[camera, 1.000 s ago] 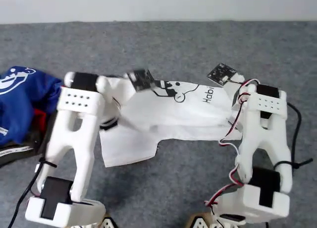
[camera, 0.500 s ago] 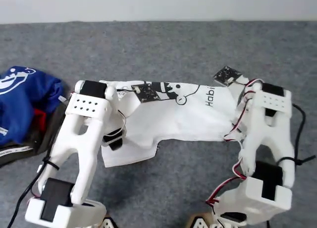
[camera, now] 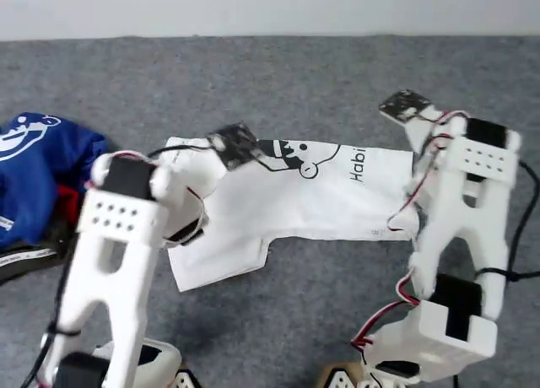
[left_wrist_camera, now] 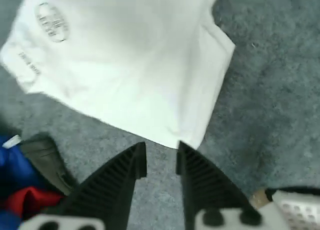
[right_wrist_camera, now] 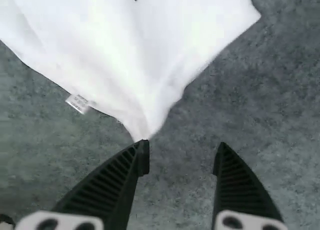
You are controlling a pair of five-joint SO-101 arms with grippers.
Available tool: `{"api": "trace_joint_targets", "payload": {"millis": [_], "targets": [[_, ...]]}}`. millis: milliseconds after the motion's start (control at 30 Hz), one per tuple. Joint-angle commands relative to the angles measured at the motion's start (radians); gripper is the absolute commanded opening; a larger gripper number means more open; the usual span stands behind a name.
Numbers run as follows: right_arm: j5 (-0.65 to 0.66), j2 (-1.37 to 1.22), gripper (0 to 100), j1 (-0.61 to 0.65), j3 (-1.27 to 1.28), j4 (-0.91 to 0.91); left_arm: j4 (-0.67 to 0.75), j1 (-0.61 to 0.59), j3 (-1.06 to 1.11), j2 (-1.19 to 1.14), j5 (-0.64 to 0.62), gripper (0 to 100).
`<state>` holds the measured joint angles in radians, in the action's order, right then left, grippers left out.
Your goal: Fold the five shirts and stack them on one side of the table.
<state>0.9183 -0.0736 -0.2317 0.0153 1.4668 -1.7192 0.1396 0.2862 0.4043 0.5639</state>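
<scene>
A white shirt (camera: 312, 198) with a black print lies folded into a wide strip across the middle of the grey table (camera: 295, 84). Its sleeve part sticks out toward the near left. My left gripper (left_wrist_camera: 161, 152) hovers just off the white shirt's (left_wrist_camera: 125, 65) near-left edge, open by a narrow gap and holding nothing. My right gripper (right_wrist_camera: 182, 150) is about half open just off the white shirt's (right_wrist_camera: 125, 50) right corner, one fingertip (right_wrist_camera: 142, 147) close to the hem. A crumpled blue shirt (camera: 38, 164) lies at the far left.
Under the blue shirt sit red cloth (camera: 67, 204) and dark cloth (camera: 34, 257) in a pile at the table's left edge; the left wrist view also catches dark cloth (left_wrist_camera: 45, 160) and red cloth (left_wrist_camera: 25, 202). Bare grey table stretches behind the white shirt and between the arm bases.
The left arm has drawn back toward the near edge and off the shirt. The right arm has shifted to the right, off the shirt's end. The shirt's left part now lies flatter.
</scene>
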Motion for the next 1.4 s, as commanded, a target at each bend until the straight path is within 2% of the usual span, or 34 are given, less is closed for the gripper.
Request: {"api": "trace_joint_targets", "payload": {"millis": [0, 100, 300, 400, 467, 567, 667, 900, 1267, 1367], "targets": [[-0.086, 0.012, 8.1, 0.094, -0.058, 0.061, 0.052, -0.084, -0.012, 0.117, -0.1, 1], [-0.123, 0.012, 0.4, 0.202, -0.058, 0.113, 0.052, -0.235, -0.008, 0.169, -0.152, 1], [-0.206, 0.005, 0.9, 0.469, -0.058, 0.147, 0.054, -0.612, -0.005, 0.193, -0.152, 1], [-0.253, -0.001, 1.3, 0.639, -0.058, 0.136, 0.046, -0.746, -0.004, 0.164, -0.103, 2], [-0.281, -0.001, 4.3, 0.75, -0.054, 0.122, 0.044, -0.818, -0.004, 0.141, -0.068, 2], [-0.305, -0.019, 15.5, 0.898, -0.054, 0.119, 0.044, -0.896, -0.005, 0.109, -0.023, 2], [-0.324, -0.082, 25.9, 1.015, -0.054, 0.119, 0.044, -0.95, -0.005, 0.092, -0.003, 2], [-0.322, -0.254, 26.7, 1.178, -0.058, -0.024, 0.044, -1.01, -0.005, 0.089, -0.003, 2], [-0.318, -0.375, 26.6, 1.193, -0.058, -0.196, 0.038, -1.01, -0.005, 0.089, -0.003, 2], [-0.316, -0.418, 23.1, 1.193, -0.058, -0.2, 0.038, -1.008, -0.005, 0.089, -0.003, 2]]}}
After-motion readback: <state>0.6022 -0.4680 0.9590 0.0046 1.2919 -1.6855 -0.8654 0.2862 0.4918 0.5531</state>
